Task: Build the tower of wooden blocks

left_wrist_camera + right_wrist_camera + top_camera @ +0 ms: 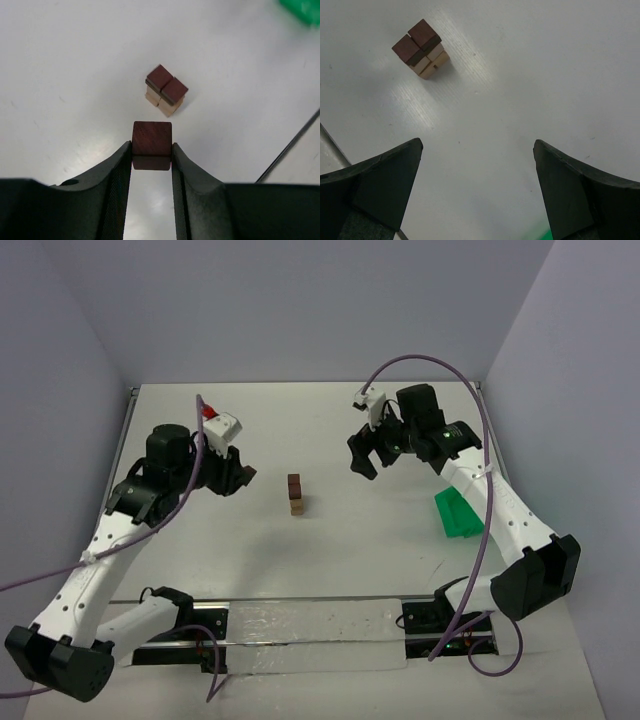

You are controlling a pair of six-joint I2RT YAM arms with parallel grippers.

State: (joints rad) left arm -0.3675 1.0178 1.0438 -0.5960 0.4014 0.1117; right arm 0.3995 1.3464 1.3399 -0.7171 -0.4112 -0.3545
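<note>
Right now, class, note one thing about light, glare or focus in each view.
Top view: soft, even light; the tower casts hardly any shadow. Left wrist: the block in the left pincer is sharp, the bin in the corner blurred. Right wrist: a pale sheen streaks the table beside the tower; the open right pincer looks dark and soft-edged.

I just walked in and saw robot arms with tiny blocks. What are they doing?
They are building a small wood block tower in the middle of the table. It has light blocks at the bottom and dark brown ones on top. The left gripper is pinching another dark brown block off to the tower's side, not placed yet. The right gripper is open, holds nothing and is clear of the tower.
</note>
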